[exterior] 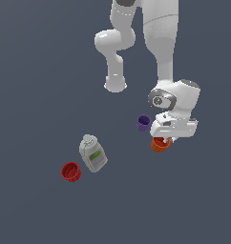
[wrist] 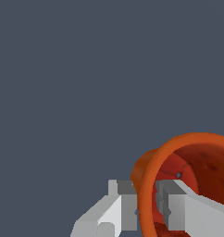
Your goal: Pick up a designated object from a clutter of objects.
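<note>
Small purple plastic cup (exterior: 144, 122) sits just beside the gripper (wrist: 148, 208), whose fingers, per wrist view, pinch the ribbed orange plastic cup's (wrist: 197, 171) rim; grey bottle (exterior: 92, 154) well apart

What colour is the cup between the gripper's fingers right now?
Orange: the orange cup has one finger inside its rim and one outside. The wrist view shows it best.

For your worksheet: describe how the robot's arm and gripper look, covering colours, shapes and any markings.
The arm is white, built of rounded tubular segments with dark grey bands at the joints. Its wrist block carries a round grey disc. The gripper has two pale grey, boxy, stepped fingers. No cables or lettering are visible.
</note>
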{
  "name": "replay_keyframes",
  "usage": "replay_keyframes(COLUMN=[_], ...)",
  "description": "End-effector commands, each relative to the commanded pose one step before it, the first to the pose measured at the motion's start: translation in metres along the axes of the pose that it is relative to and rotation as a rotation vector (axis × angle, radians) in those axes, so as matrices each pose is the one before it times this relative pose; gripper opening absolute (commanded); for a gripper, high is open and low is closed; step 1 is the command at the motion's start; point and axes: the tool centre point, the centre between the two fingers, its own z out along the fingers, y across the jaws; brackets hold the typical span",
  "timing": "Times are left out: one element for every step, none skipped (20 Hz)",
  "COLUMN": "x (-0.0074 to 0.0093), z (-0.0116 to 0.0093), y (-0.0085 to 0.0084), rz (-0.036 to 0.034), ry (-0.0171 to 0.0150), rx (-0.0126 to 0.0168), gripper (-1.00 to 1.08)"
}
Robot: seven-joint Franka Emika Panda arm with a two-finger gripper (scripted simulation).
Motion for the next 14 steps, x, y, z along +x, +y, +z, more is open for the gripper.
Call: replay_keyframes(x=[0.00077,0.00064,0.00089,0.00114,0.00139,0.00163,0.00186,0.00209,0.00212,0.00252,0.00273,0.00293,0.00300,0.00333], z=[-0.00076,-0.00082,-0.00115,-0.00148,-0.00179,-0.00210,-0.00241,-0.00271,-0.00289,-0.00327,-0.00355,-0.00382,-0.00413,-0.00434], y=[0.00069,0.00087,0.00122,0.00156,0.00190,0.00222,0.00254,0.00285,0.00269,0.00344,0.00372,0.00400,0.00388,0.00452], rz=[0.00014,0.00000,0.00000,0.00000,0.00000,0.00000,0.00000,0.00000,-0.00088,0.00000,0.00000,0.00000,-0.00068,0.00000], ry=[0.00060,0.00000,0.00000,0.00000,0.00000,0.00000,0.00000,0.00000,-0.00002,0.00000,0.00000,0.00000,0.00011,0.00000], rx=[0.00013,0.00000,0.00000,0.00000,0.00000,0.00000,0.00000,0.00000,-0.00041,0.00000,0.00000,0.00000,-0.00008,0.00000], gripper=[-1.00,-1.00,-1.00,-1.00,-1.00,-1.00,-1.00,-1.00,-1.00,-1.00,-1.00,-1.00,-1.00,-1.00])
